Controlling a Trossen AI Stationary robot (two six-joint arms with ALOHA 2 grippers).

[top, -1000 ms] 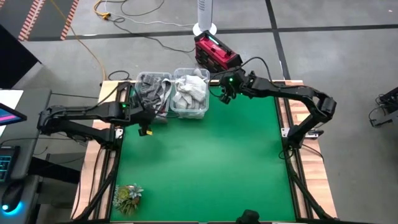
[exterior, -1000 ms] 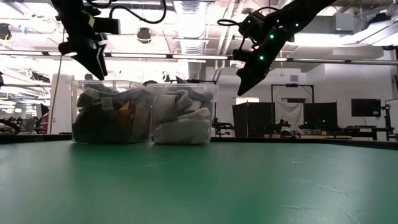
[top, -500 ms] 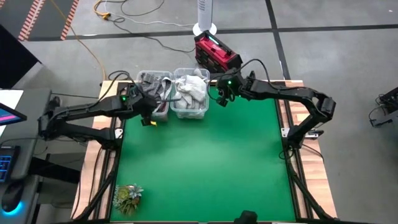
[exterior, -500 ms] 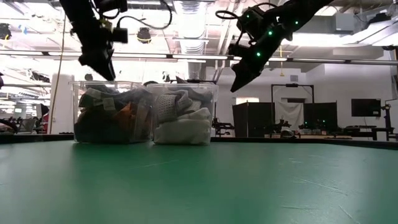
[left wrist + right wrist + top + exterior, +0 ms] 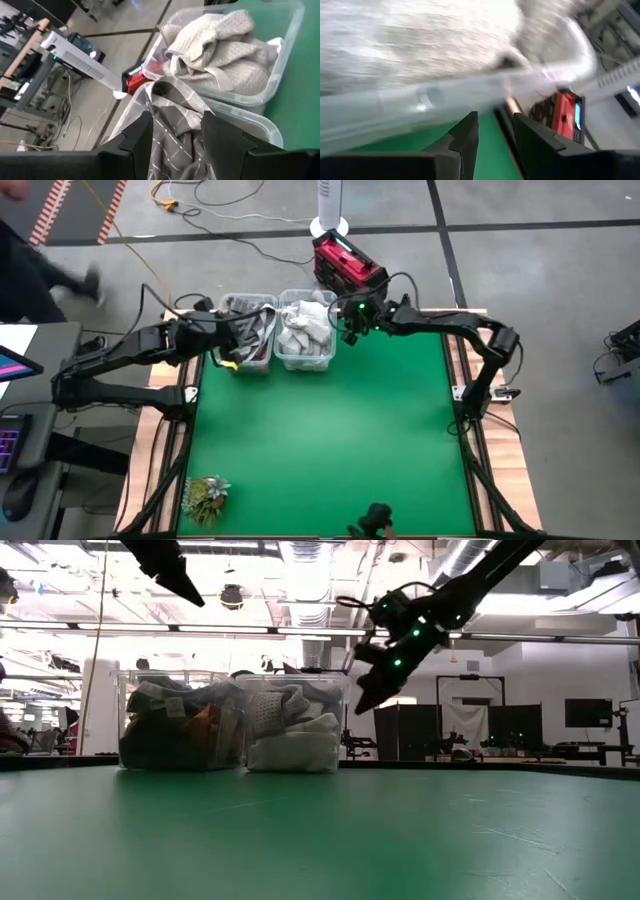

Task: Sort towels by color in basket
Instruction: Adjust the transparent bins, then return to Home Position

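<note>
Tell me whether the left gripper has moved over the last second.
Yes. The left gripper has moved from the green mat beside the bin of dark towels to over that bin's near edge.

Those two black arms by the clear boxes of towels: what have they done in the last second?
The left tool has moved up the table to sit over the clear plastic bin of dark and plaid towels, its fingers open above the grey plaid cloth. The right tool has edged closer to the clear bin of white towels. Both bins and the small green plant stayed put.
</note>
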